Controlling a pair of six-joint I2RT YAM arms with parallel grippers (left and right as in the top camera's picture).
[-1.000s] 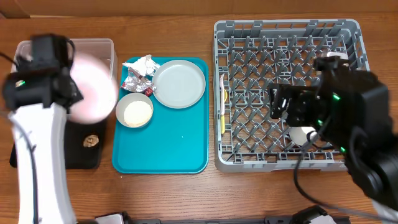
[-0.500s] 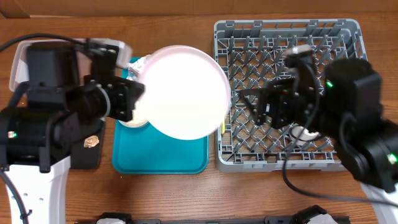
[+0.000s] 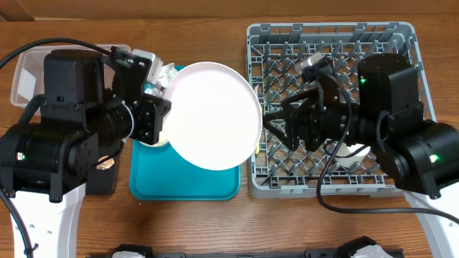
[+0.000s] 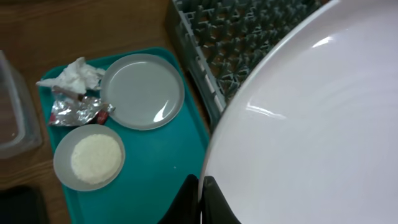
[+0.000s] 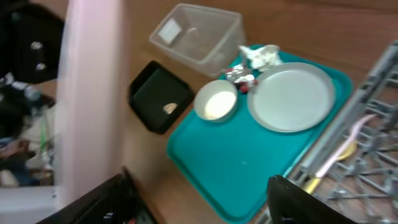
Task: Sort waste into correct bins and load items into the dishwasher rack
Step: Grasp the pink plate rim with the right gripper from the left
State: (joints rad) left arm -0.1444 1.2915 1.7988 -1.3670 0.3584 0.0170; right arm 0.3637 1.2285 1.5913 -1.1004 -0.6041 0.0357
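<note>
Far left: clear tub (image 3: 29, 68) and black tray (image 5: 160, 96), with a brown scrap (image 5: 168, 107) on the tray. The left gripper (image 4: 200, 193) pinches the pale plate (image 3: 211, 115) by its rim, holding it above the teal tray (image 3: 186, 183). On that tray lie the napkin (image 4: 74, 73), foil wrapper (image 4: 74, 112), rice bowl (image 4: 89, 157) and grey plate (image 4: 142, 91). The right gripper (image 3: 276, 127), jaws spread, sits at the pale plate's right edge, over the left side of the rack (image 3: 401, 43).

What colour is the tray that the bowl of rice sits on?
The tray is teal, a blue-green; the left wrist view shows it best.
</note>
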